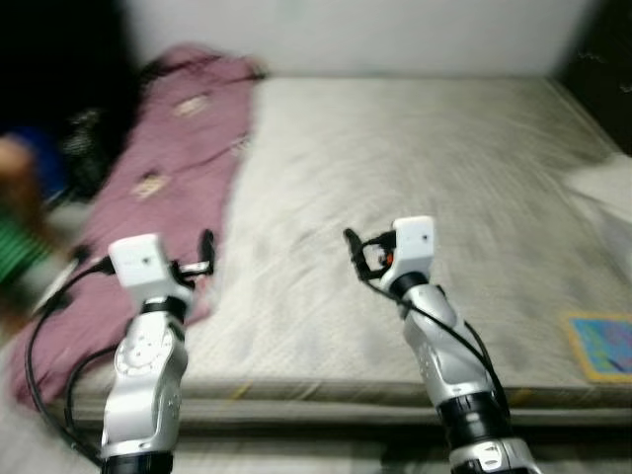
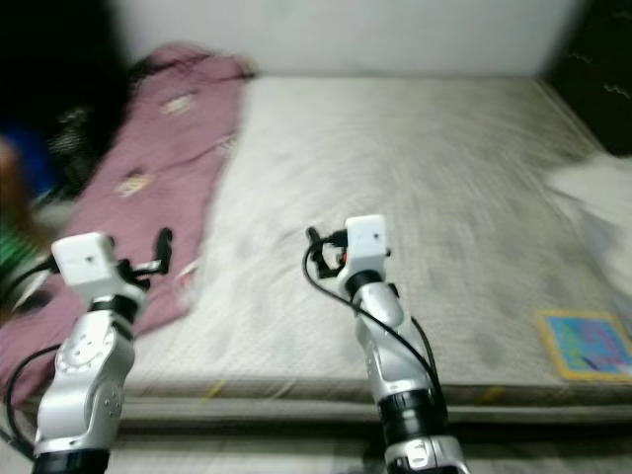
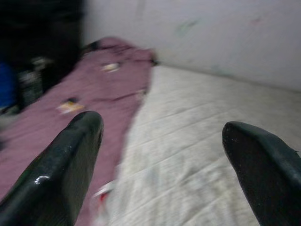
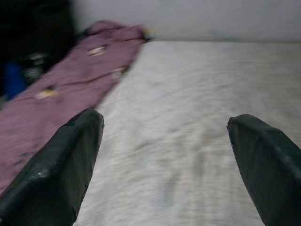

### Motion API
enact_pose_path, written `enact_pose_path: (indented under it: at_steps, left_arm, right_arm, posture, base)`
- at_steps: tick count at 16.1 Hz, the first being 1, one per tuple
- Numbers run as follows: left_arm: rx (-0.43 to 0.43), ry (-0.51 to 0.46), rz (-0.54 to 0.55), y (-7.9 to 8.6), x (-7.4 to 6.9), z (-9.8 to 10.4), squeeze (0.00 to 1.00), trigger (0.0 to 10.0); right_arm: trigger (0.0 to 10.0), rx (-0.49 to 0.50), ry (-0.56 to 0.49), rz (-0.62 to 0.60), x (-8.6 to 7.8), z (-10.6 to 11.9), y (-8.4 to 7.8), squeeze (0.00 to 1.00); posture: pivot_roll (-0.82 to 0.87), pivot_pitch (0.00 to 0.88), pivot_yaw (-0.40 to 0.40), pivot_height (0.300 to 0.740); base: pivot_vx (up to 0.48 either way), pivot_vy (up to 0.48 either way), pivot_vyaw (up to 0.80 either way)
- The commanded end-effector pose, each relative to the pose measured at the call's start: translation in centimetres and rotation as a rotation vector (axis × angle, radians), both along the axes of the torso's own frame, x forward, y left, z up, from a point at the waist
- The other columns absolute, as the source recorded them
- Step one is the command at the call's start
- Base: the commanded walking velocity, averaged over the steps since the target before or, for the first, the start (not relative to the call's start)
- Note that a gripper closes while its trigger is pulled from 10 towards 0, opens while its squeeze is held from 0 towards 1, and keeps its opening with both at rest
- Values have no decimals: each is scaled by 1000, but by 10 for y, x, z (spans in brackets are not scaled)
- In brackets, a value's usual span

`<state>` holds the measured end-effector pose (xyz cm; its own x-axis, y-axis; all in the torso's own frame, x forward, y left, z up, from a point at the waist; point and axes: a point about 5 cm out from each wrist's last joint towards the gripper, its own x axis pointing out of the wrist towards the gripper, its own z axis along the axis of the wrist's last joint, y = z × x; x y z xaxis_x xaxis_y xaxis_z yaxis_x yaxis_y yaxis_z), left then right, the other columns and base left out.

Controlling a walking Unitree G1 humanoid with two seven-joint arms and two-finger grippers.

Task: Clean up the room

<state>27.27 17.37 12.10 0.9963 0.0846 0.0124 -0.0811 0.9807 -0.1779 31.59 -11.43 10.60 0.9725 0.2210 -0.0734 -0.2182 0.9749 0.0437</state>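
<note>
I see a bare mattress (image 1: 415, 188) spread out in front of me, pale grey and quilted, its near edge just below my two arms. A purple blanket (image 1: 168, 168) lies in a long strip down the mattress's left side, from the near corner up to the far end by the wall (image 1: 375, 35). Low on the right, near the front edge, a small blue and yellow card (image 1: 602, 346) lies flat on the mattress, and a white cloth (image 1: 602, 188) sits at the right edge further back. The whole picture is blurred. To the left of the bed the room is dark, with blurred blue and green shapes I cannot make out.

My left gripper (image 3: 162, 155) hovers over the near end of the blanket, fingers (image 3: 70, 160) spread wide and holding nothing. My right gripper (image 4: 164, 160) hovers over the bare middle of the mattress, its fingers (image 4: 66, 160) also wide apart and empty, touching nothing.
</note>
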Motion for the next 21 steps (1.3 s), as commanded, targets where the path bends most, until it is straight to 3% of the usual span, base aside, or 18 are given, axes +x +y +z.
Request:
enact_pose_path:
  at_steps: [1,8,21]
  left_arm:
    - [-3,-3,-38,-12,1,1,0,10000]
    - [-12,26,-38,-14,3,-2,0,10000]
    - [-41,39,-23,-13,3,-4,0,10000]
  right_arm:
    - [10000,-5,17,-35,0,-3,-12,0]
    - [10000,-1,22,-36,0,-4,-13,0]
    - [10000,-6,19,-29,1,-3,-13,0]
  posture:
    - [-5,0,27,740]
    - [-4,0,26,740]
    - [-9,0,23,740]
  base:
    - [0,0,0]
    - [0,0,0]
    - [0,480,0]
